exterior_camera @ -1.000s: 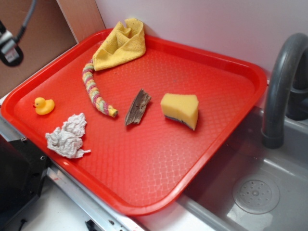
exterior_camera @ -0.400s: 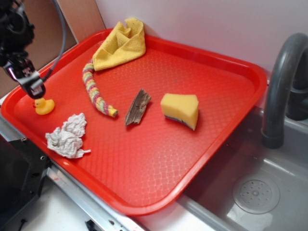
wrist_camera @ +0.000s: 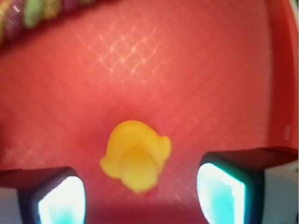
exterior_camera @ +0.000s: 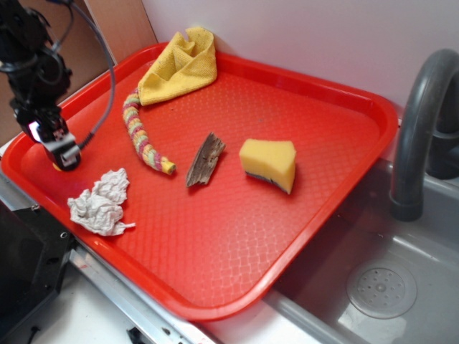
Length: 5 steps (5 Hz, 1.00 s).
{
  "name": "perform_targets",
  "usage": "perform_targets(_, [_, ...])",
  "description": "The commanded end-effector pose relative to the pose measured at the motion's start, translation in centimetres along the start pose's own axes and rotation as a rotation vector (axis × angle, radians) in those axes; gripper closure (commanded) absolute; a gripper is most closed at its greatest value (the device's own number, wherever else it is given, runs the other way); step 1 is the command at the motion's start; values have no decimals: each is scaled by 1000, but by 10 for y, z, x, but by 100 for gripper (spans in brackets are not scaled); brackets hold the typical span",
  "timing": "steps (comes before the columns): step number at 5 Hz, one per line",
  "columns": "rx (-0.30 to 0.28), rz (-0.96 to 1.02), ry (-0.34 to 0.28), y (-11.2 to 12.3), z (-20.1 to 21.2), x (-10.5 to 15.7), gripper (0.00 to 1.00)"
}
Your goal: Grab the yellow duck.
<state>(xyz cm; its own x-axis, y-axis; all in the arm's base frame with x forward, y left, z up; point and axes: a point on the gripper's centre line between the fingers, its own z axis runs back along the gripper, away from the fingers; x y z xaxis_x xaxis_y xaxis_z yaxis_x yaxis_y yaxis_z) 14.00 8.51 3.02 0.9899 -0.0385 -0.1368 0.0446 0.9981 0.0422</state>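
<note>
Yellow duck [wrist_camera: 135, 156] sits on the red tray [exterior_camera: 237, 236] near its left edge, seen from above in the wrist view, blurred, between the two fingers [wrist_camera: 56, 196] with red tray showing on both sides of it. Fingers are apart and touch nothing. In the exterior view the gripper [exterior_camera: 63, 156] hangs low over that same spot and covers the duck almost fully; only a sliver of yellow shows at its base.

Other things on the tray:
- crumpled white paper [exterior_camera: 100, 204], just beside the gripper, toward the front edge
- striped knotted rope [exterior_camera: 140, 132], running from the cloth toward the tray's middle; its blurred colours show at the top left of the wrist view
- yellow cloth [exterior_camera: 179, 64], bunched in the far corner
- piece of brown bark [exterior_camera: 206, 159], near the centre
- yellow sponge [exterior_camera: 269, 163], wedge-shaped, right of the bark

Grey sink [exterior_camera: 380, 287] with a drain lies to the right of the tray, a dark faucet [exterior_camera: 419, 115] arching above it.

No brand, label or readable writing on anything in either view.
</note>
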Motion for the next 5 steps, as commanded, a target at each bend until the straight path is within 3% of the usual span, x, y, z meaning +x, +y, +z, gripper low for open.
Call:
perform_targets(1, [10, -23, 1, -3, -17, 6, 100])
perform_targets(3, [29, -1, 9, 0, -19, 4, 100])
perform_targets(4, [-19, 56, -50, -7, 18, 4, 100])
perform_targets(5, [-135, 222, -185, -41, 71, 6, 100])
